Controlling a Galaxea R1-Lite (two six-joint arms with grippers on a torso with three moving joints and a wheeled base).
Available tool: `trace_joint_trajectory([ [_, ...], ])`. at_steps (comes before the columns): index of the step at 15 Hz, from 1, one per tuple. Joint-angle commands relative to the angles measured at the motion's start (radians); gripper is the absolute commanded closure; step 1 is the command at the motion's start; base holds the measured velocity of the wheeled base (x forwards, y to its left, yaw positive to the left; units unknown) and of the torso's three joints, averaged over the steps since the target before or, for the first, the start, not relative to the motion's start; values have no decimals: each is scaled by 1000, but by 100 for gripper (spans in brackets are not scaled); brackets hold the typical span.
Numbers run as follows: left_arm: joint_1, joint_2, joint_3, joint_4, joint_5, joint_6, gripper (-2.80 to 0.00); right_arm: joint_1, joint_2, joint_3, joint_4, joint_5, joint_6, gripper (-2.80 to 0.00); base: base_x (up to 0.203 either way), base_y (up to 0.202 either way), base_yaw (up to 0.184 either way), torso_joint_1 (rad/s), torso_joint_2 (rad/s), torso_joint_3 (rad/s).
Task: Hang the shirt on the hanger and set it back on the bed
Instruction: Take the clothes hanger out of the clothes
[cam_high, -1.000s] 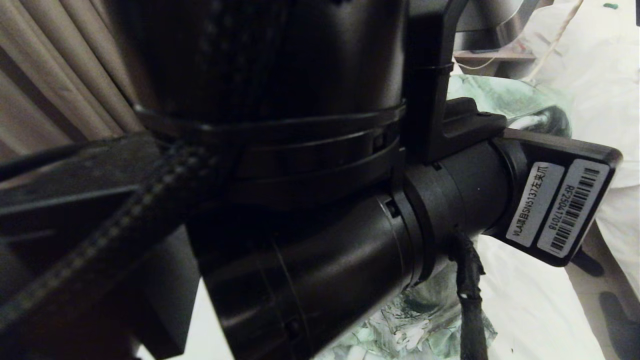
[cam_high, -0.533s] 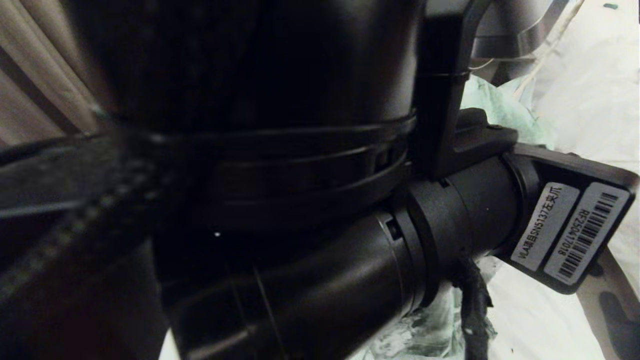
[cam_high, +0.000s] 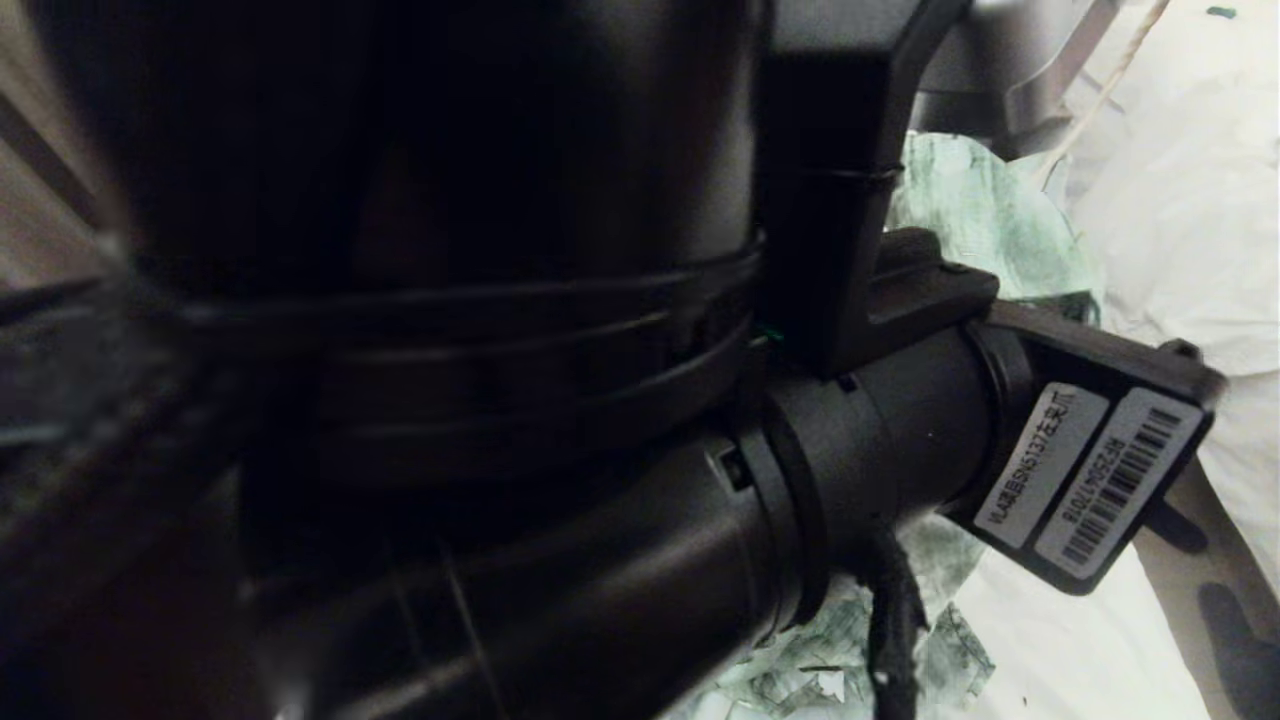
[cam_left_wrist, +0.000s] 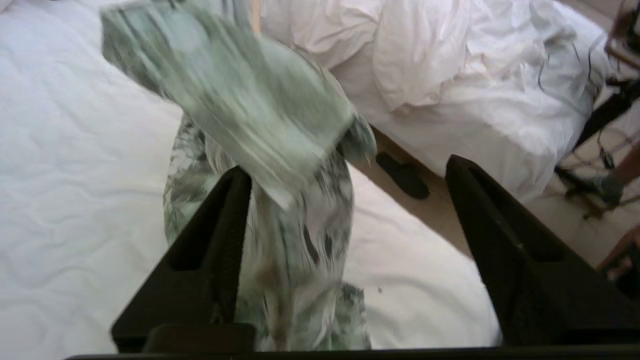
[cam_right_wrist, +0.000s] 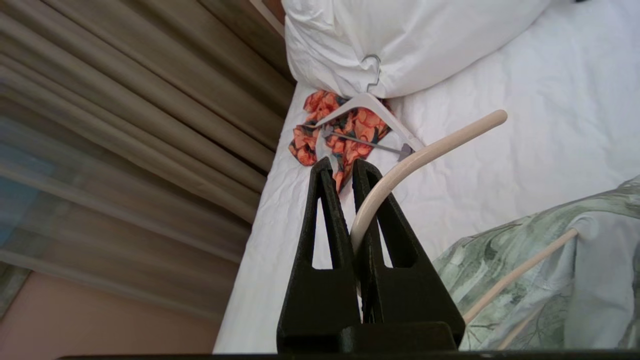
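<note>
The green-and-white shirt (cam_right_wrist: 525, 260) hangs above the bed (cam_right_wrist: 500, 165), draped over the cream hanger. One hanger arm (cam_right_wrist: 520, 272) shows through the open fabric. My right gripper (cam_right_wrist: 345, 167) is shut on the hanger's curved hook (cam_right_wrist: 425, 150). In the left wrist view the shirt (cam_left_wrist: 240, 105) dangles blurred just in front of my left gripper (cam_left_wrist: 345, 170). That gripper is open, with fabric hanging beside one finger (cam_left_wrist: 225, 220) and not pinched. In the head view my left arm (cam_high: 500, 400) hides most of the scene; only bits of shirt (cam_high: 985, 215) show.
An orange-and-black garment with a thick white hanger (cam_right_wrist: 350, 130) lies by a big pillow (cam_right_wrist: 400, 40) near the curtain (cam_right_wrist: 125, 125). A second bed with a rumpled duvet (cam_left_wrist: 450, 75) stands across a floor gap, where a dark slipper (cam_left_wrist: 402, 175) lies.
My left arm has swung closer to the head camera, now covering the curtain. Its labelled gripper body shifted right, then back and lower. The shirt behind it stands higher.
</note>
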Motion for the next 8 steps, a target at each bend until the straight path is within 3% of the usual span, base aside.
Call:
trace_joint_trajectory([
  [1, -7, -43, 47, -2, 0, 12, -280, 2, 3, -8, 1, 1, 2, 0, 0, 0, 0, 0, 0, 0],
  [8, 1, -194, 170, -2, 5, 18, -280, 42, 11, -76, 52, -5, -64, 0, 0, 0, 0, 0, 0, 0],
])
